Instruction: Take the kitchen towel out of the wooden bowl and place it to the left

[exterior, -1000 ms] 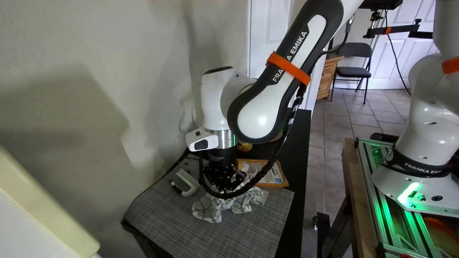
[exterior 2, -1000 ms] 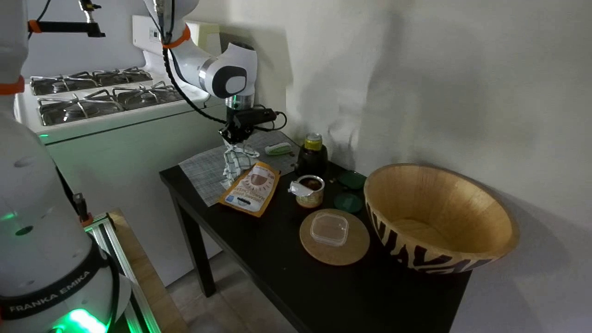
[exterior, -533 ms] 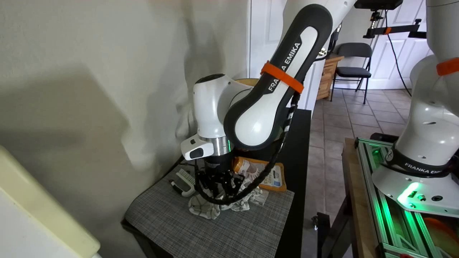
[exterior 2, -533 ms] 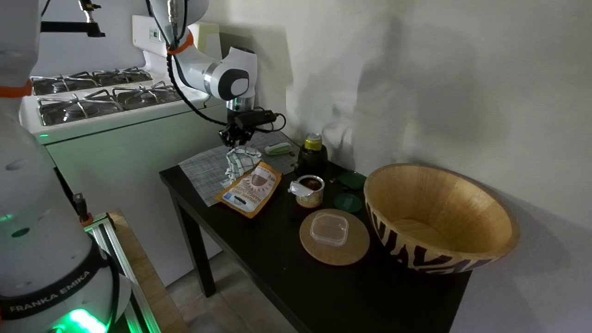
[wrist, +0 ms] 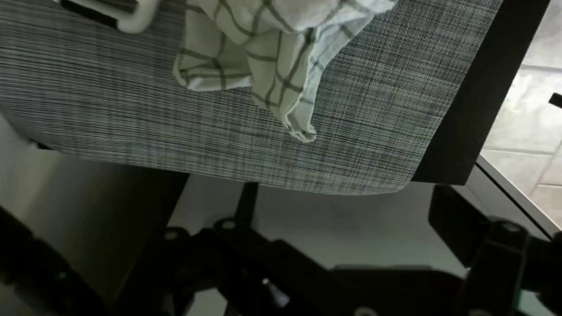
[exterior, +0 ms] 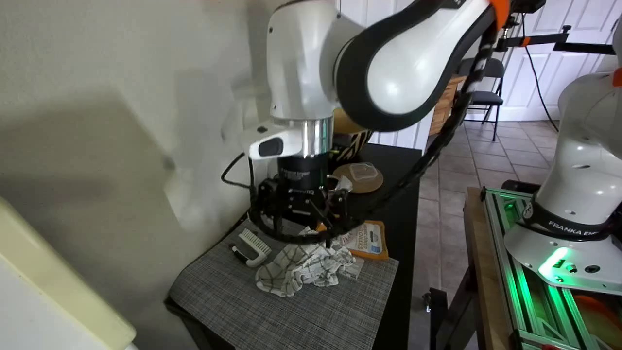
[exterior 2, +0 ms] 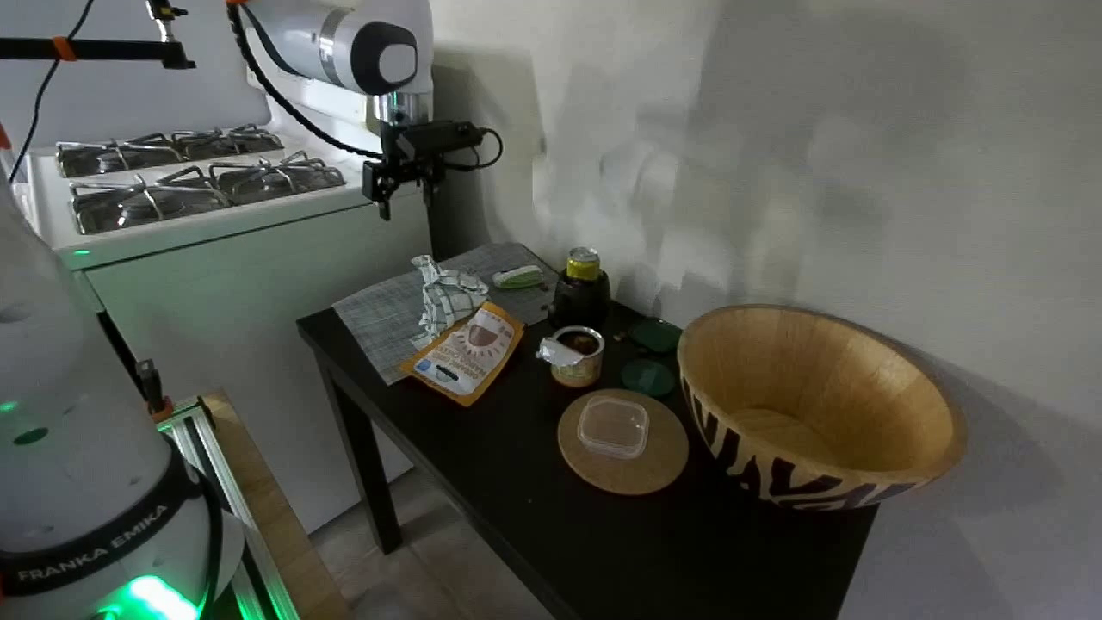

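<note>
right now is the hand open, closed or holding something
Hand: open, holding nothing; the towel lies on the gray mat, apart from it.

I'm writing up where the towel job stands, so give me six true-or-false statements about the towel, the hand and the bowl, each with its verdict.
1. The checked towel lies on the gray mat. True.
2. The towel is folded flat. False: it is crumpled.
3. The hand hangs clear of the towel. True.
4. The hand is clamped shut. False: its jaws stand apart.
5. The wooden bowl is on the same black table as the mat. True.
6. The bowl's outside is one plain color. False: it carries dark markings.
</note>
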